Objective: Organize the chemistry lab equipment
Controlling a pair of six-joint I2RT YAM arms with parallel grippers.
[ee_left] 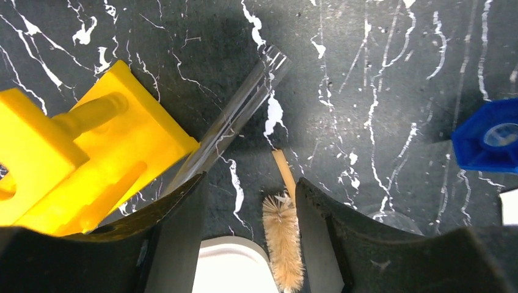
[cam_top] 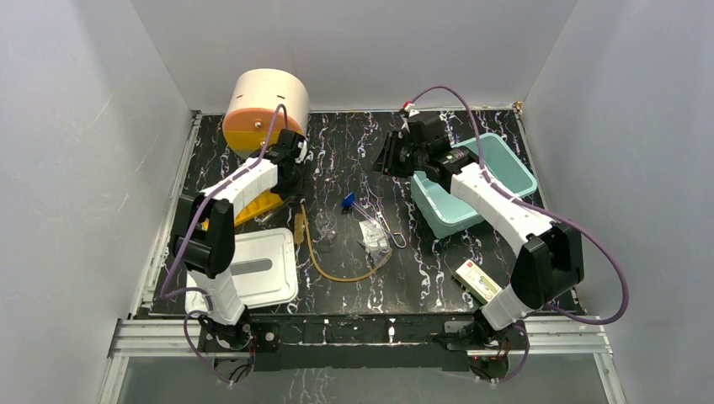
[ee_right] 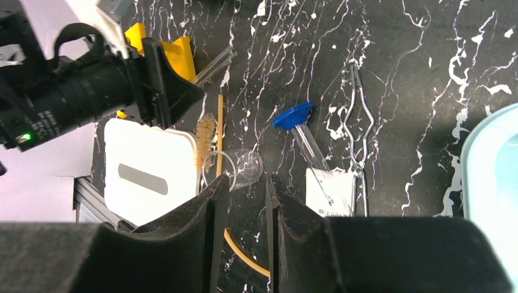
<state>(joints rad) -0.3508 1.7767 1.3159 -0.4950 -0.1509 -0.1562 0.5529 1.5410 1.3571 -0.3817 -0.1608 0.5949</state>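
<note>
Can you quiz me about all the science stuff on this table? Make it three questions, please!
1. Which colour is the holed rack? A red, B yellow, C green.
2. True or false: the wire clamp lies on the table, outside the teal bin.
3. What fuzzy thing shows between the open jaws of the left gripper?
Key: 1 B. 2 True. 3 The brush.
</note>
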